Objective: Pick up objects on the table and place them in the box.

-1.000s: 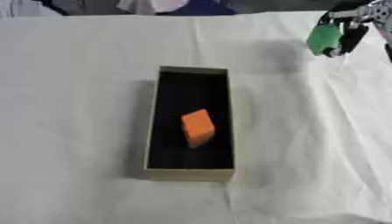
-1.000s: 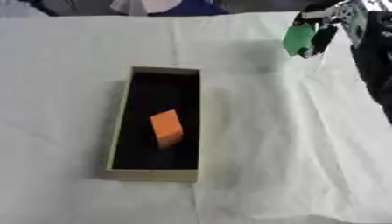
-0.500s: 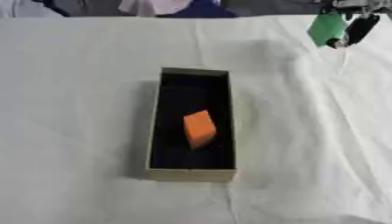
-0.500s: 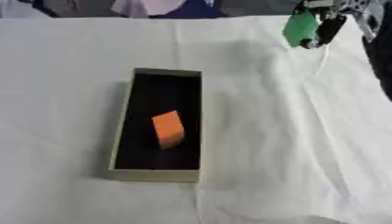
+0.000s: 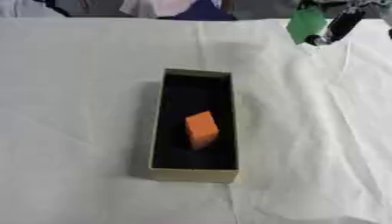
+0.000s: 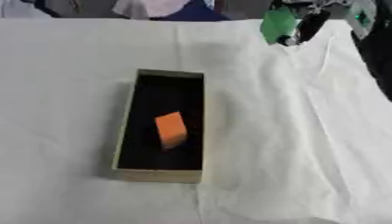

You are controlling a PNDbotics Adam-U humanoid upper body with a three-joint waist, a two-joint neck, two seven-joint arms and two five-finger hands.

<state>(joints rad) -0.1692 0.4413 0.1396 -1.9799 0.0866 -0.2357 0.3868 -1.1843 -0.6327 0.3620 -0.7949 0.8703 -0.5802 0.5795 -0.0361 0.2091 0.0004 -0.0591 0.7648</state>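
Your right robot hand pinches a green block at the far right, above the cloth-draped counter — orange block lies tilted inside the long box.

Wrinkled white cloth; matt cardboard-like box.

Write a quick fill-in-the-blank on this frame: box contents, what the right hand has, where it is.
1. The block lying inside the box is ____ in colour.
2. The right hand holds a ____ object.
3. That hand is near the ____ right corner of the view.
4. The table is covered by a ____ cloth.

Missing words: orange; green; upper; white
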